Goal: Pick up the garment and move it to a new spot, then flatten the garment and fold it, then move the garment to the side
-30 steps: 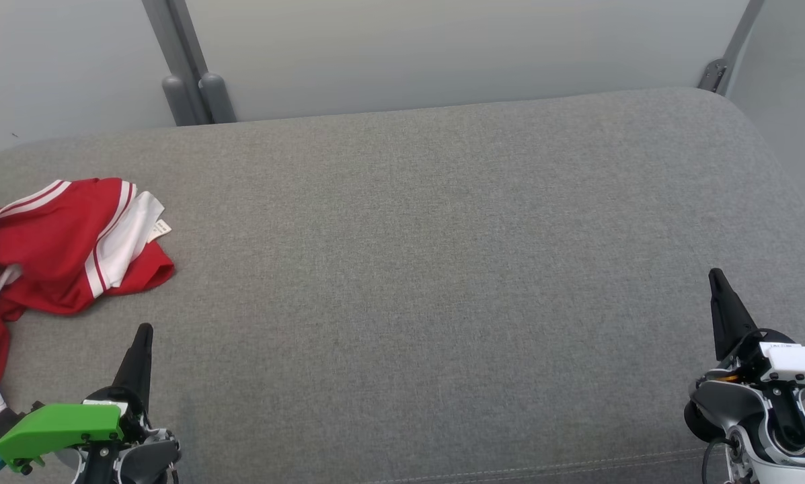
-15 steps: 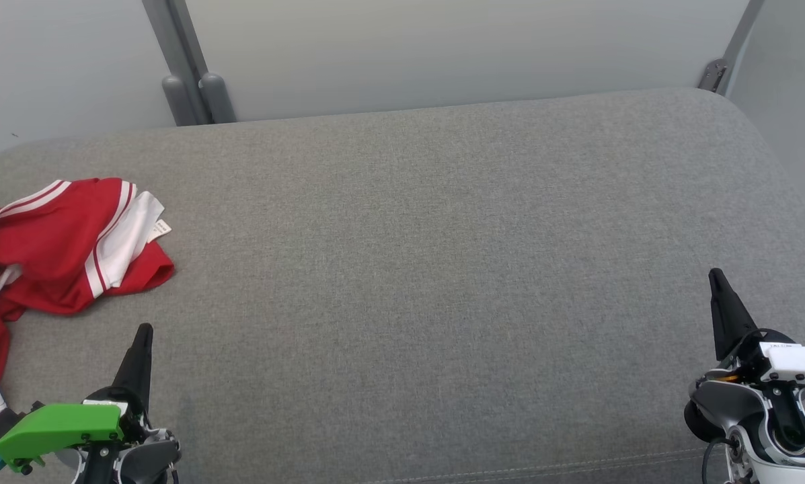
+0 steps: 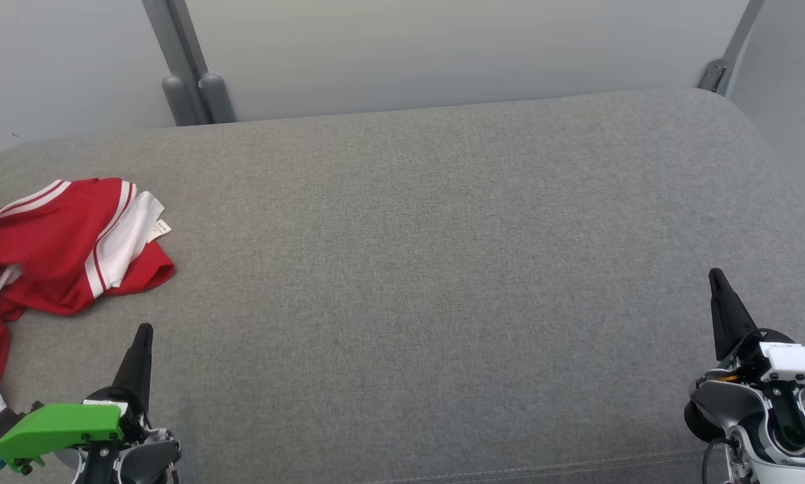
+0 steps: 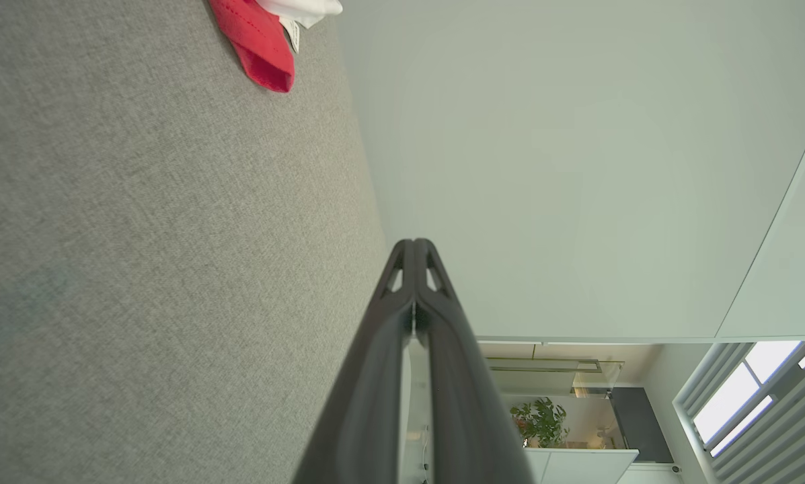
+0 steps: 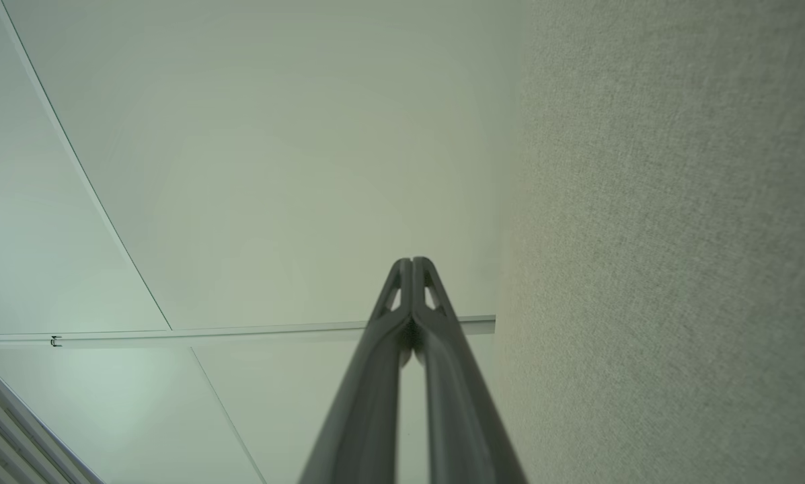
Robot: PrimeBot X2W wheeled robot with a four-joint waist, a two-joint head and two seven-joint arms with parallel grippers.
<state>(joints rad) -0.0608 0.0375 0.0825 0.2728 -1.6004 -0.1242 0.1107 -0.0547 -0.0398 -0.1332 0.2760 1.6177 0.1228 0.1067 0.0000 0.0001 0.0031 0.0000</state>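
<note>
We see the red and white garment [image 3: 52,249] crumpled at the far left of the grey cushion [image 3: 429,269]; our left gripper [image 3: 143,331] and right gripper [image 3: 715,275] hover with fingers pressed together, holding nothing, apart from it.

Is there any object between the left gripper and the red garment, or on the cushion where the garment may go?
Nothing visible stands in the way. Between the left gripper and the red garment lies just bare grey cushion, and its middle part shows plain fabric too.
</note>
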